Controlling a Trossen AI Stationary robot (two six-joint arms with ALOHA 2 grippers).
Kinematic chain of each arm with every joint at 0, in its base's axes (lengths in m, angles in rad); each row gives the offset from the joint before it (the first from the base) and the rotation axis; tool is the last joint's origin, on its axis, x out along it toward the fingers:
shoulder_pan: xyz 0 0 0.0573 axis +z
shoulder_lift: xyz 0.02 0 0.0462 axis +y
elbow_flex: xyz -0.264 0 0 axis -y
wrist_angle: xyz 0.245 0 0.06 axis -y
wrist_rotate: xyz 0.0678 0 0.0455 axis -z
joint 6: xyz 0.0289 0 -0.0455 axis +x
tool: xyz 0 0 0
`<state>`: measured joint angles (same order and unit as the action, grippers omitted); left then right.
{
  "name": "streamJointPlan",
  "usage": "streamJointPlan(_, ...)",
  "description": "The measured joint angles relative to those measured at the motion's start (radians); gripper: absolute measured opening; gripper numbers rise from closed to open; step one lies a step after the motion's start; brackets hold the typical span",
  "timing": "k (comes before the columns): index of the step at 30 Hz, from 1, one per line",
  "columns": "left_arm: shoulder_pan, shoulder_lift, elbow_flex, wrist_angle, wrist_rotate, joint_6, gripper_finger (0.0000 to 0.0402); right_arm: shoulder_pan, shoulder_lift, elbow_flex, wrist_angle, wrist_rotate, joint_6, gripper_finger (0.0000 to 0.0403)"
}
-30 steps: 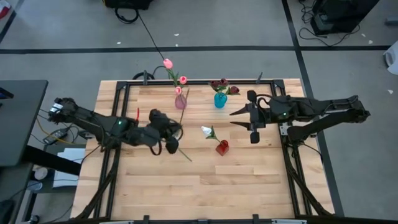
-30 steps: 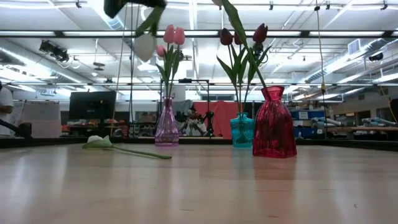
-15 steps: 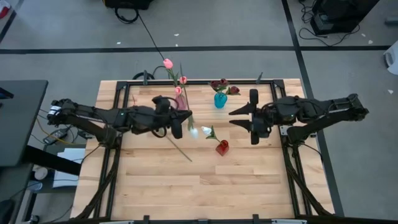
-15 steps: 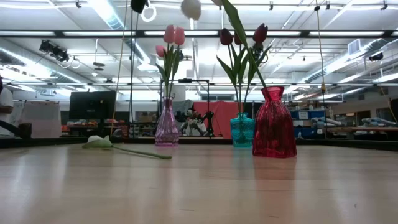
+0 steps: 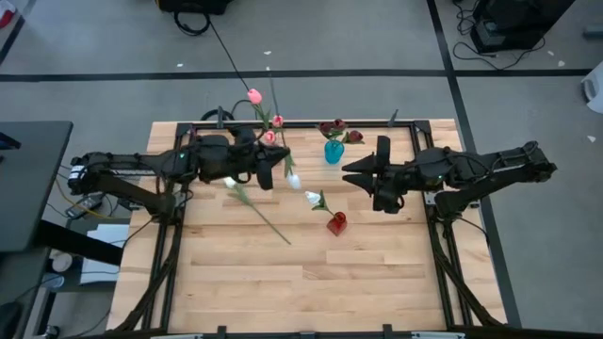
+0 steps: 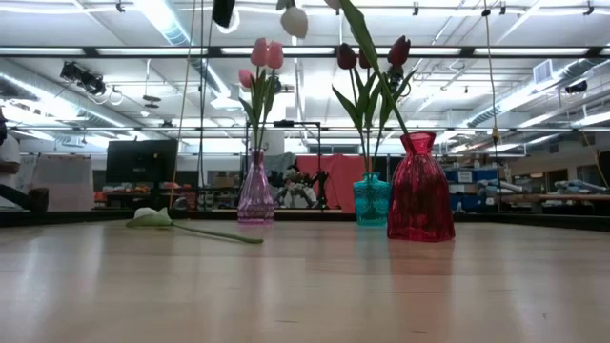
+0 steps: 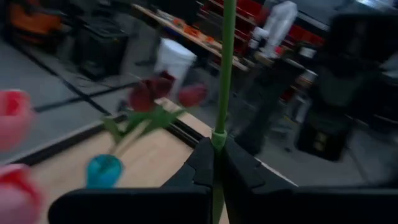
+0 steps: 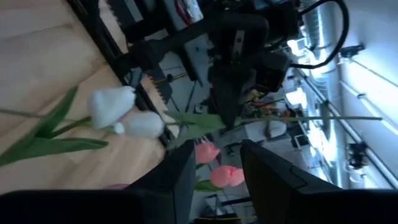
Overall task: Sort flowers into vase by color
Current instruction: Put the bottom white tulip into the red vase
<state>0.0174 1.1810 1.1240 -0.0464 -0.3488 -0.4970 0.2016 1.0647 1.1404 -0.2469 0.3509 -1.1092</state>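
Note:
My left gripper point(image 5: 279, 171) is over the far middle of the table, shut on a white tulip. Its white bud point(image 5: 293, 179) points down, and its long green stem point(image 5: 275, 118) reaches up above the gripper. In the low view only the bud point(image 6: 294, 21) shows, high up. My right gripper point(image 5: 350, 177) hangs open to the right of it, fingers toward the left arm. A second white tulip point(image 5: 314, 198) stands in the red vase point(image 5: 336, 223). A third point(image 5: 259, 214) lies flat on the wood. My left gripper pinches the white tulip's stem point(image 7: 218, 138) between its two fingers, at a node a short way from the bud. The fingers come level from the table's left and lie across the stem. The flower is lifted clear of the table, its long stem end rising above the gripper.
A purple vase point(image 5: 272, 149) with pink tulips and a teal vase point(image 5: 334, 151) with dark red tulips stand near the far edge, close to the left gripper. The near half of the table point(image 5: 311, 282) is bare wood. A person shows at the low view's left edge point(image 6: 8, 167).
My left gripper has risen and moved from mid-table toward the far edge, carrying the white tulip up. The flower still hangs bud down, its stem pointing up. The tulip lying on the wood has stayed put. My right gripper has risen slightly.

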Motion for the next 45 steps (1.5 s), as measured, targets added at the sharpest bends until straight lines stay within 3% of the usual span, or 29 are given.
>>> streamJointPlan(7, 0.001, 0.028, 0.0, 0.02, 0.1, -0.012, 0.0017, 0.005, -0.008, 0.0, 0.036, 0.014, -0.136, 0.0142)
streamJointPlan(13, 0.001, 0.035, 0.0, 0.076, 0.112, -0.087, 0.0017, 0.005, 0.035, -0.001, 0.052, 0.162, -0.285, 0.0142)
streamJointPlan(19, 0.006, 0.035, 0.0, 0.078, 0.172, -0.134, 0.0017, 0.005, 0.069, -0.001, 0.104, 0.245, -0.313, 0.015)
streamJointPlan(25, 0.009, 0.035, 0.0, 0.067, 0.178, -0.136, 0.0017, 0.008, 0.088, -0.001, 0.112, 0.251, -0.309, 0.0194)
streamJointPlan(30, 0.009, 0.035, 0.0, 0.039, 0.178, -0.142, 0.0017, 0.012, 0.095, -0.002, 0.112, 0.267, -0.397, 0.0219)
streamJointPlan(36, 0.007, 0.079, 0.0, -0.03, 0.161, -0.185, 0.0017, 0.052, 0.095, -0.002, 0.112, 0.413, -0.401, 0.0209)
streamJointPlan(45, 0.007, 0.097, -0.001, 0.027, 0.223, -0.189, 0.0017, 0.014, 0.107, -0.002, 0.095, 0.297, -0.428, 0.0195)
